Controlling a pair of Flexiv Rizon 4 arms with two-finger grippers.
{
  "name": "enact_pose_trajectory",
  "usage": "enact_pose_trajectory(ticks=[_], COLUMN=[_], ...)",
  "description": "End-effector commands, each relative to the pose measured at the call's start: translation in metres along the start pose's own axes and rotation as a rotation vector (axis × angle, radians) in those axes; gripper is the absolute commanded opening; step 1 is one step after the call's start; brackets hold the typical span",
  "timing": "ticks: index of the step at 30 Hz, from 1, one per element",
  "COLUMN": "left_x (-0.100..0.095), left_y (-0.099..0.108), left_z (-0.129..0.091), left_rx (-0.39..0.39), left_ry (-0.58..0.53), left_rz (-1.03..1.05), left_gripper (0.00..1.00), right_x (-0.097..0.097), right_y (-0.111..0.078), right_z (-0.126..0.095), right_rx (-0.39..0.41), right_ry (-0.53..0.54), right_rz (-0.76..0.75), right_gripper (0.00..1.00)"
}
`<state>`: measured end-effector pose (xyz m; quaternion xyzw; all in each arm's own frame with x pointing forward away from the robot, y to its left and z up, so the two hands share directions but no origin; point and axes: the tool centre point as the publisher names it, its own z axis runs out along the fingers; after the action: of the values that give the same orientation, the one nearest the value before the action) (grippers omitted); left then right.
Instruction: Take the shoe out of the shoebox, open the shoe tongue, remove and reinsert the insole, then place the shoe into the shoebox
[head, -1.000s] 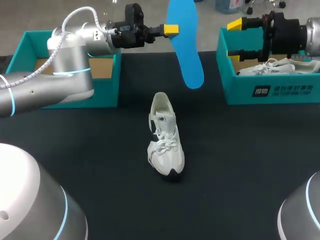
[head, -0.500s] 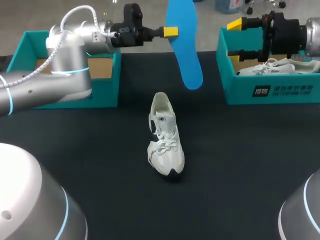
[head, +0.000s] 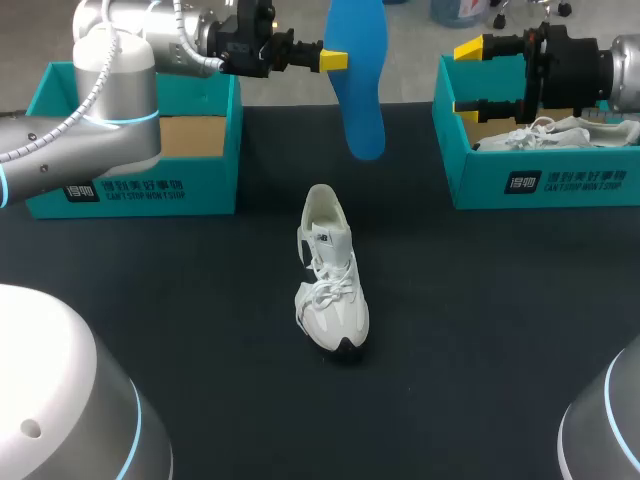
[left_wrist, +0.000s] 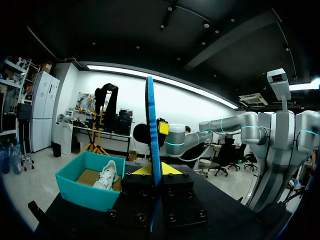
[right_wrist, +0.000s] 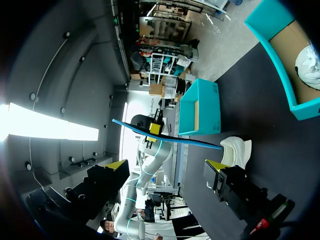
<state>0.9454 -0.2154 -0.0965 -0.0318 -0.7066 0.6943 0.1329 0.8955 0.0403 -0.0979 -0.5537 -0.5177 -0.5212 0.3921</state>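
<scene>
The left end effector (head: 336, 60) is clamped on the blue insole (head: 358, 90), holding it in the air above the far middle of the counter (head: 480, 330). The white shoe (head: 330, 275) sits upright mid-counter, toe toward the near side. The right end effector (head: 473, 76) hangs with its fingers apart over the right shoebox (head: 540, 182), which holds a second shoe (head: 540, 135). The left shoebox (head: 130, 185) stands at the far left.

Left end effector (left_wrist: 155, 171) clamps the blue insole (left_wrist: 150, 120) — edge-on, upright.

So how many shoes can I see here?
2. One white shoe stands on the table; the second shoe lies in the right shoebox. The left shoebox is partly hidden, so another might be inside.
</scene>
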Motion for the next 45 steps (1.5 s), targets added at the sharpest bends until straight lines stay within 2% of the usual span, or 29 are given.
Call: enact_pose_trajectory(ticks=[1, 3, 5, 21, 22, 24, 25, 29, 33, 36, 39, 40, 45], left_x=[0.0031, 0.0015, 0.0004, 0.0003, -0.0004, -0.0007, -0.0007, 0.0005, 0.0030, 0.0028, 0.0027, 0.0013, 0.0013], left_y=[-0.0071, -0.0087, -0.0095, -0.0104, -0.0110, -0.0111, -0.0102, -0.0072, -0.0062, -0.0057, -0.0055, -0.0047, -0.0047], left_z=[-0.0027, -0.0026, -0.0026, -0.0025, -0.0036, -0.0040, -0.0049, -0.0034, -0.0017, -0.0020, -0.0040, -0.0049, -0.0049], left_rx=[-0.097, -0.062, 0.024, 0.022, -0.018, -0.029, -0.073, -0.163, -0.159, -0.149, -0.177, -0.187, -0.187], left_ry=[-0.111, -0.136, -0.130, -0.138, -0.142, -0.134, -0.136, -0.113, -0.098, -0.141, -0.163, -0.192, -0.192], left_rz=[0.554, 0.610, 0.631, 0.660, 0.714, 0.808, 0.857, 1.068, 1.250, 1.424, 1.566, 1.548, 1.548], left_gripper=[0.00, 0.00, 0.00, 0.00, 0.00, 0.00, 0.00, 0.00, 0.00, 0.00, 0.00, 0.00, 0.00], right_x=[-0.0002, -0.0002, -0.0002, -0.0002, -0.0002, -0.0002, -0.0002, -0.0002, -0.0002, -0.0002, -0.0002, -0.0002, -0.0002], right_y=[0.0005, 0.0005, 0.0005, 0.0005, 0.0005, 0.0005, 0.0005, 0.0005, 0.0005, 0.0005, 0.0005, 0.0005, 0.0005], right_z=[0.0009, 0.0009, 0.0009, 0.0009, 0.0009, 0.0009, 0.0009, 0.0009, 0.0009, 0.0009, 0.0009, 0.0009, 0.0009], right_rx=[0.000, 0.000, 0.000, 0.000, 0.000, 0.000, 0.000, 0.000, 0.000, 0.000, 0.000, 0.000, 0.000], right_ry=[-0.001, -0.001, -0.001, -0.001, -0.001, -0.001, -0.001, -0.001, -0.001, -0.001, -0.001, -0.001, -0.001], right_rz=[0.000, 0.000, 0.000, 0.000, 0.000, 0.000, 0.000, 0.000, 0.000, 0.000, 0.000, 0.000, 0.000], right_gripper=[1.00, 1.00, 1.00, 1.00, 1.00, 1.00, 1.00, 1.00, 1.00, 1.00, 1.00, 1.00, 1.00])
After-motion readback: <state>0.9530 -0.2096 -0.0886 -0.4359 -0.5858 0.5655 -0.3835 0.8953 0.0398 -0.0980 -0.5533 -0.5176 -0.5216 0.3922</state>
